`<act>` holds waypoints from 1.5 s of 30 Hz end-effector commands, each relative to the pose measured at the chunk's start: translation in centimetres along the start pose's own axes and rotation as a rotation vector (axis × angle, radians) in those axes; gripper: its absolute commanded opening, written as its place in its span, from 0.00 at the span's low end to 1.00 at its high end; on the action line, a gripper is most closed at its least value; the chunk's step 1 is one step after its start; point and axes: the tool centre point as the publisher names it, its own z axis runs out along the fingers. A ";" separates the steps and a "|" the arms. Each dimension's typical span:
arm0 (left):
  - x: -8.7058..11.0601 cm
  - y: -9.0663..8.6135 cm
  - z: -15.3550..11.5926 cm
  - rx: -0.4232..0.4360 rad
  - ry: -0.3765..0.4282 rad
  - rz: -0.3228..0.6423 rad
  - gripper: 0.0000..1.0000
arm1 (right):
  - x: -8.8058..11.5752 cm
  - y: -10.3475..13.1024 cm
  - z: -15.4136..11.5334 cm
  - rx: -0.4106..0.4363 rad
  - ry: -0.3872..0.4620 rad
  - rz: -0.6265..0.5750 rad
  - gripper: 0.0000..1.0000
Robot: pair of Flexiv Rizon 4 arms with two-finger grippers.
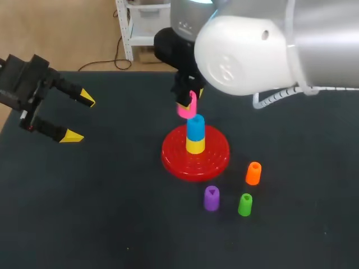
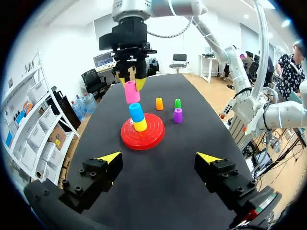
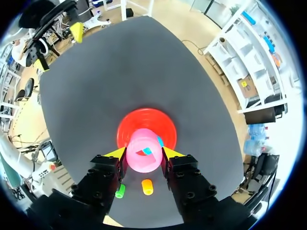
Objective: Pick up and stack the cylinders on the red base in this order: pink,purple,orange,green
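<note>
- Yellow-tipped left tool (image 1: 76,119) at the far left, fingers spread wide and gripping nothing, well apart from the stack; no likely obstacle from there.
- Toward the middle, right tool (image 3: 144,154) clamped on the pink cylinder (image 1: 187,107) from two sides, held tilted just above the blue cylinder (image 1: 195,128), seemingly not squarely over it.
- Main risk: letting go with that tilt and offset, catching the blue rim, then tipping and rolling off the red base (image 1: 171,159). Worth levelling and centring before release.
- Second risk: pressing down off-centre and shoving blue and the yellow cylinder (image 1: 195,146) beneath it askew.
- Worth noting: yellow and blue already stacked on the base, both unnamed in the task order, hence a taller, possibly less steady landing spot for pink.
- Right of the base, toward the near edge of the dark surface (image 1: 112,213): purple cylinder (image 1: 211,198), green cylinder (image 1: 245,204) and orange cylinder (image 1: 253,172), all upright, apart from one another and clear of the descent path.
- Small hazard there: knocking one over with a low sweep of the right arm when fetching purple.
</note>
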 end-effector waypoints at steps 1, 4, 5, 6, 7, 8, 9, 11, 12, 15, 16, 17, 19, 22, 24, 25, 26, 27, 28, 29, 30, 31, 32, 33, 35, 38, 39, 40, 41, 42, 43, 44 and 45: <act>0.1 -0.1 0.0 -0.004 -0.003 0.004 1.00 | -0.1 -0.4 0.2 0.000 0.008 0.011 0.00; 0.1 -0.1 0.0 -0.004 -0.003 0.004 1.00 | -0.1 -0.7 0.3 -0.003 0.009 0.020 0.00; 0.1 -0.1 0.0 -0.004 -0.003 0.004 1.00 | 0.0 -0.7 0.4 -0.002 0.009 0.025 0.00; 0.1 -0.1 0.0 -0.004 -0.003 0.004 1.00 | 0.1 -0.8 0.5 -0.006 0.011 0.030 0.00; 0.1 -0.1 0.0 -0.004 -0.003 0.004 1.00 | 0.1 -0.9 0.7 -0.007 0.013 0.032 0.00; 0.1 -0.1 0.0 -0.004 -0.003 0.004 1.00 | 0.2 -0.9 0.7 -0.008 0.012 0.034 0.00; 0.1 -0.1 0.0 -0.004 -0.003 0.004 1.00 | 0.2 -0.9 0.8 -0.010 0.012 0.036 0.00; 0.1 -0.1 0.0 -0.004 -0.003 0.004 1.00 | 0.3 -1.0 1.0 -0.016 0.014 0.040 0.00; 0.1 -0.1 0.0 -0.004 -0.003 0.004 1.00 | 0.3 -1.1 1.1 -0.017 0.015 0.042 0.00; 0.1 -0.1 0.0 -0.004 -0.003 0.004 1.00 | 0.6 -1.4 1.5 -0.022 0.023 0.051 0.00; 0.1 -0.1 0.0 -0.004 -0.003 0.004 1.00 | 0.6 -1.5 1.6 -0.024 0.025 0.052 0.00; 0.1 -0.1 0.0 -0.004 -0.003 0.004 1.00 | 0.7 -1.6 1.8 -0.025 0.027 0.054 0.00; 0.1 -0.1 0.0 -0.004 -0.003 0.004 1.00 | 0.7 -1.7 2.1 -0.029 0.033 0.058 0.00; 0.1 -0.1 0.0 -0.004 -0.003 0.004 1.00 | 0.8 -1.9 2.3 -0.034 0.036 0.062 0.00; 0.1 -0.1 0.0 -0.004 -0.003 0.004 1.00 | 0.8 -1.9 2.3 -0.034 0.036 0.065 0.00; 0.1 -0.1 0.0 -0.004 -0.003 0.004 1.00 | 0.8 -1.9 2.4 -0.035 0.037 0.066 0.00; 0.1 -0.1 0.0 -0.004 -0.003 0.004 1.00 | 0.8 -1.9 2.5 -0.036 0.038 0.067 0.00; 0.1 -0.1 0.0 -0.004 -0.003 0.004 1.00 | 0.8 -2.0 2.6 -0.037 0.040 0.067 0.00; 0.1 -0.1 0.0 -0.004 -0.003 0.004 1.00 | 0.8 -2.0 2.6 -0.038 0.042 0.068 0.00; 0.1 -0.1 0.0 -0.004 -0.003 0.004 1.00 | 0.9 -2.0 2.7 -0.039 0.042 0.068 0.00; 0.1 -0.1 0.0 -0.004 -0.003 0.004 1.00 | 0.9 -2.0 2.7 -0.042 0.044 0.068 0.00; 0.1 -0.1 0.0 -0.004 -0.003 0.004 1.00 | 0.9 -1.9 2.8 -0.043 0.046 0.066 0.00; 0.1 -0.1 0.0 -0.004 -0.003 0.004 1.00 | 0.9 -1.8 2.8 -0.044 0.049 0.062 0.00; 0.1 -0.1 0.0 -0.004 -0.003 0.004 1.00 | 1.0 -1.8 2.8 -0.044 0.049 0.061 0.00; 0.1 -0.1 0.0 -0.004 -0.003 0.004 1.00 | 1.1 -1.7 2.9 -0.045 0.050 0.059 0.00; 0.1 -0.1 0.0 -0.004 -0.003 0.004 1.00 | 1.2 -1.6 2.9 -0.049 0.054 0.059 0.00; 0.1 -0.1 0.0 -0.004 -0.003 0.004 1.00 | 1.3 -1.5 3.0 -0.052 0.056 0.059 0.00; 0.1 -0.1 0.0 -0.004 -0.003 0.004 1.00 | 1.4 -1.5 3.0 -0.052 0.056 0.059 0.00; 0.1 -0.1 0.0 -0.004 -0.003 0.004 1.00 | 1.4 -1.5 3.1 -0.054 0.059 0.060 0.00; 0.1 -0.1 0.0 -0.004 -0.003 0.004 1.00 | 1.5 -1.5 3.2 -0.056 0.063 0.060 0.00; 0.1 -0.1 0.0 -0.004 -0.003 0.004 1.00 | 1.6 -1.5 3.3 -0.055 0.064 0.061 0.00; 0.1 -0.1 0.0 -0.004 -0.003 0.004 1.00 | 1.6 -1.5 3.4 -0.056 0.063 0.063 0.00; 0.1 -0.1 0.0 -0.004 -0.003 0.004 1.00 | 1.6 -1.4 3.4 -0.047 0.057 0.067 0.00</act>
